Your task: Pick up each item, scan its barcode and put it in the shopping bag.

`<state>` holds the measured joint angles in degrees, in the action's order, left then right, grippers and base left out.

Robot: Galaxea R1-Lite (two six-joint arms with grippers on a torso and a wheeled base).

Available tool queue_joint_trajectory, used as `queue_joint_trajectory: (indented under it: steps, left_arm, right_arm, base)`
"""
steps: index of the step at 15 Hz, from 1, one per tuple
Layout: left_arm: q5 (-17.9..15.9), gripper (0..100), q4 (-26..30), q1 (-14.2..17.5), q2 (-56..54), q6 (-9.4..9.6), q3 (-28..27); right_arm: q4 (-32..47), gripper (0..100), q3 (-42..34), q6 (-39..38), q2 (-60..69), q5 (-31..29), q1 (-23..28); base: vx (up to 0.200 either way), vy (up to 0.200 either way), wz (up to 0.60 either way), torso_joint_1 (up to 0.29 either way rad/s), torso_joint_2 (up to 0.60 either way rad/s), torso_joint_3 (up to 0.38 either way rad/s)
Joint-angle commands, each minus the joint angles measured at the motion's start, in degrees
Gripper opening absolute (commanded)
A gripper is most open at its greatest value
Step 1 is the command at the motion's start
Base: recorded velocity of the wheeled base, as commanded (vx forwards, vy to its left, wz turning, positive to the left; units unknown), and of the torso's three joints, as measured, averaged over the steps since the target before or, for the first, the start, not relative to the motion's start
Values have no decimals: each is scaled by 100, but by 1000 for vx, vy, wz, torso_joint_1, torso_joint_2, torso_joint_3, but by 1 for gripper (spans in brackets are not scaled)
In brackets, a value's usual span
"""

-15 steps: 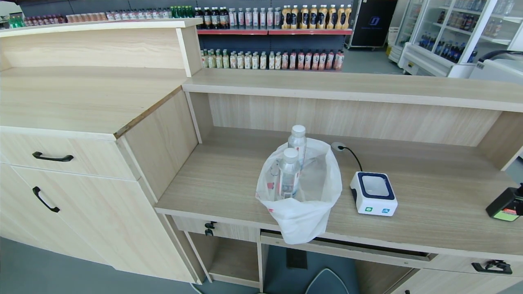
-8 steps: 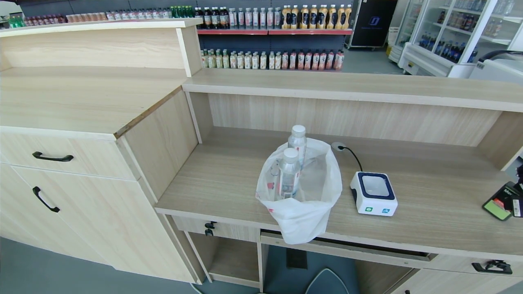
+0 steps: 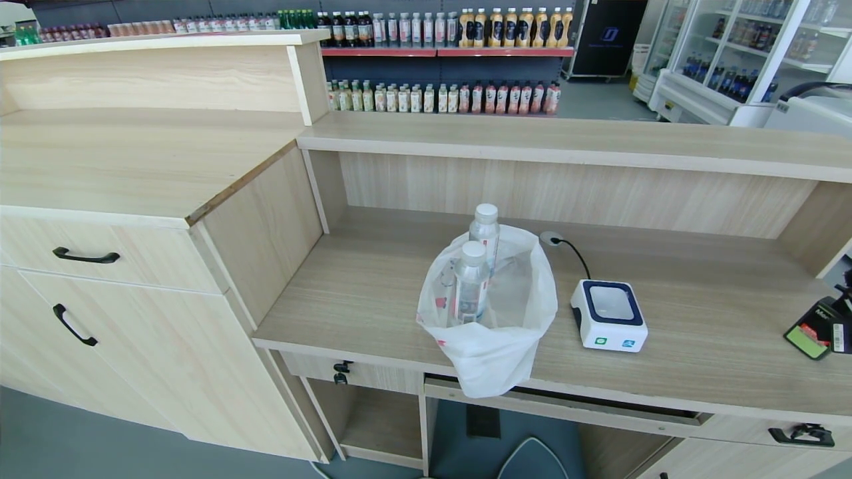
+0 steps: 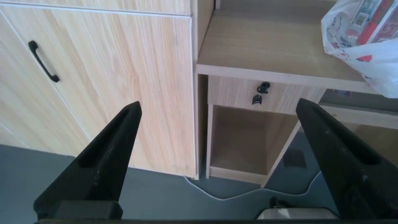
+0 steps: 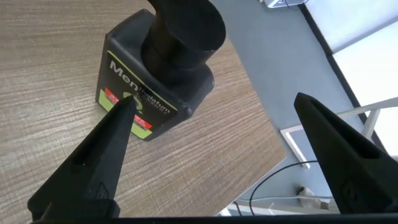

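A white shopping bag (image 3: pixel 489 332) stands at the counter's front edge with two clear water bottles (image 3: pixel 471 279) upright inside it. The white and blue scanner (image 3: pixel 607 314) sits just right of the bag. A black bottle with a green label (image 3: pixel 813 329) stands upright at the counter's far right end. Seen close in the right wrist view, the black bottle (image 5: pixel 155 74) stands against one finger of my right gripper (image 5: pixel 214 102), which is open and not around it. My left gripper (image 4: pixel 219 104) hangs open with nothing in it, low in front of the cabinet, left of the bag (image 4: pixel 364 37).
The counter (image 3: pixel 699 319) has a raised back ledge and a side wall on the right. Its right edge (image 5: pixel 261 118) drops to the floor close to the black bottle. A tall cabinet with black handles (image 3: pixel 86 256) stands at the left. The scanner's cable (image 3: pixel 576 253) runs backward.
The black bottle at the counter's right end has turned, so its label and barcode face now shows. The bag, water bottles and scanner have not moved.
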<state>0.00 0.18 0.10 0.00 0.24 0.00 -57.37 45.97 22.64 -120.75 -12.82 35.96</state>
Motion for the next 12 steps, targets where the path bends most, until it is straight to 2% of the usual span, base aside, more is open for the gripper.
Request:
queue_joint_trajectory:
  steps: [1,5,12]
  left_arm:
    - [0,100,-1,-1,0,2,0]
    - [0,100,-1,-1,0,2,0]
    - [0,100,-1,-1,0,2,0]
  right_arm:
    - [68,100,87,-58,-10,70,34]
    - [420,100,298,-269,-10,755,183]
    - [701,100,483,-234,-98,1010,192]
  base:
    - [0,0,0,0,0,0]
    - [0,0,0,0,0,0]
    - [0,0,0,0,0,0]
